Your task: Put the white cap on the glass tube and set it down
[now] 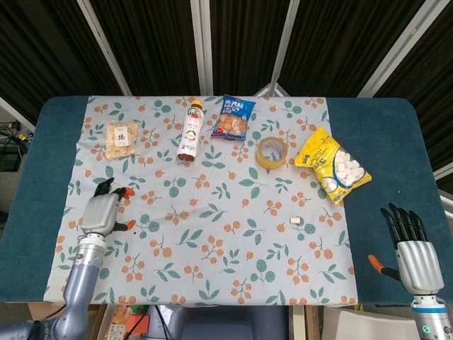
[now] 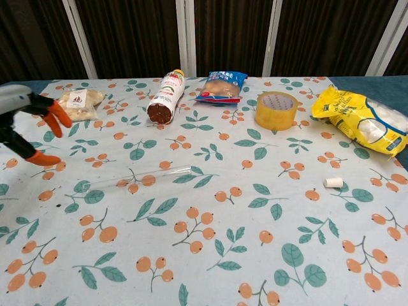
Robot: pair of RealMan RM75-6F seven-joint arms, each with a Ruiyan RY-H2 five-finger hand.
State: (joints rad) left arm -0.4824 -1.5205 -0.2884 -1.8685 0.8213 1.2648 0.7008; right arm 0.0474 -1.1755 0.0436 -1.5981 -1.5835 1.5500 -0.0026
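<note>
Tube [image 2: 137, 176] lies on its side on the cloth [image 1: 233, 248], left of centre, untouched, open end toward 3 o'clock as far as I can judge. Cap [image 2: 333, 182] sits alone at 3 o'clock from it, well apart, below the yellow bag [image 2: 360, 119]. Neither is held, so I judge the task not yet begun.

Left hand [image 1: 104, 210] hovers over the cloth at 9 o'clock of the tube, near it but not touching, fingers spread and holding nothing; the chest view shows thumb and finger apart, a fair posture for closing on the tube. Right hand [image 1: 413, 256] hangs off the table's near right corner, fingers straight and apart, empty, well clear of the cap.

Risk noted: the tube is clear and round, likely to roll when touched. The cap is small, so I expect a fingertip pinch.
</note>
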